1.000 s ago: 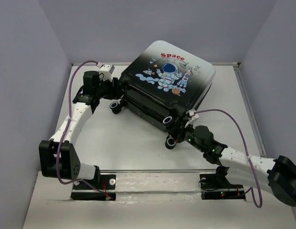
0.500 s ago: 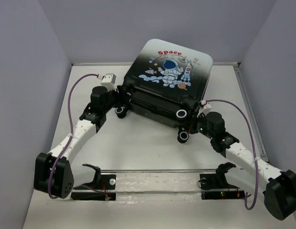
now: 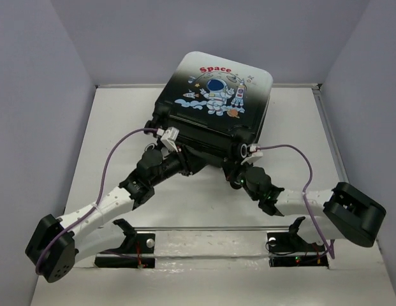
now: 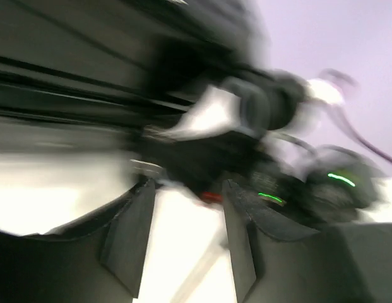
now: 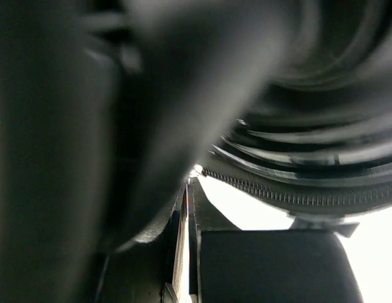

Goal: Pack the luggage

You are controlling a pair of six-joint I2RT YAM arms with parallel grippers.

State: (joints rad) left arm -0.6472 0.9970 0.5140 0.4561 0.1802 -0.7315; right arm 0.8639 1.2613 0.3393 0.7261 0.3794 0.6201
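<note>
While the luggage [image 3: 213, 105] lies shut, astronaut print up, at the far middle of the tabletop [image 3: 121, 127], the left fingers [image 4: 129, 233] and the right fingers [image 3: 241, 171] are both at its near edge. The left fingers stand spread, with pale tabletop showing between them. The right fingers sit close by a wheel [image 3: 242, 150]. Their wrist view is dark and blurred, showing little but a zipper [image 5: 296, 196], but they are pressed together.
</note>
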